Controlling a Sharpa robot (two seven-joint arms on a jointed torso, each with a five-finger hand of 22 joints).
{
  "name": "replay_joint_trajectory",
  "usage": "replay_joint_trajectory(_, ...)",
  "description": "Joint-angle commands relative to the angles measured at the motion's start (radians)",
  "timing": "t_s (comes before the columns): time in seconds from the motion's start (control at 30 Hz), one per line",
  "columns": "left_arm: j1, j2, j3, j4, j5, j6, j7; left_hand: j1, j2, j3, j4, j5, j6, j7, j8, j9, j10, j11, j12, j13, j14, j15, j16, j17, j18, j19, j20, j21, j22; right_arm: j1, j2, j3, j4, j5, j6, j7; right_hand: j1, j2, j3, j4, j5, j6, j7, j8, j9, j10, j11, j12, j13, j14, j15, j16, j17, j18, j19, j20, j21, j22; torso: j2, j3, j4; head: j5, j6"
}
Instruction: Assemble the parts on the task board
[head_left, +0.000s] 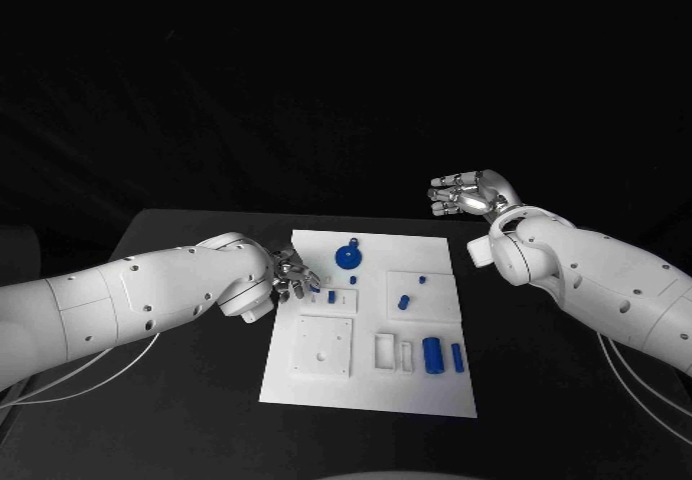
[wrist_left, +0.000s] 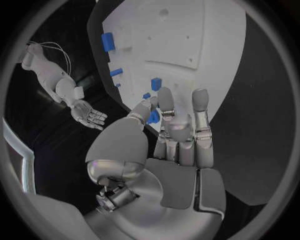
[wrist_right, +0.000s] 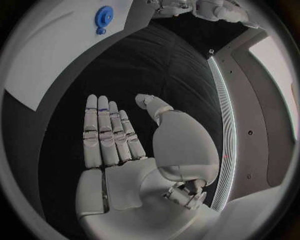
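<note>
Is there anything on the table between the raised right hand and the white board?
No. In the head view, only bare black table lies between the right hand and the board.

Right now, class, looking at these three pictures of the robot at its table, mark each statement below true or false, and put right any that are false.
1. The right robot hand holds a blue part. False: it is raised off the board, open and holding nothing.
2. The left robot hand is at the left edge of the task board, pinching a small blue part. True.
3. A blue gear sits near the far end of the board. True.
4. The two blue cylinders lie on the black table, off the board. False: they lie on the board, near its right edge.
5. The board is white. True.
</note>
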Motion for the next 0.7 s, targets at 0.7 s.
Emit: replay_joint_trajectory(0.7,-0.021,0.012,0.000,-0.015,-0.094,0.050,-0.028,0.006,0.017,0.012,-0.008,-0.010,0.091,-0.087,-0.006,0.340,0.047,-0.014,0.003,-0.002,0.006,-0.002,0.001,-0.008,0.023,-0.006,0.008,0.017,0.019,0.000,-0.002,0.001,0.000,-0.021,0.035,-0.012,-0.007,0.013,-0.024,0.004,0.004,-0.005,0.001,-0.003,-0.001,-0.003,0.000,-0.005,-0.001,-0.004,0.008,-0.004,-0.001,0.011,-0.009,0.001,-0.001,-0.002,0.000,-0.0008,0.0015,0.001,-0.003)
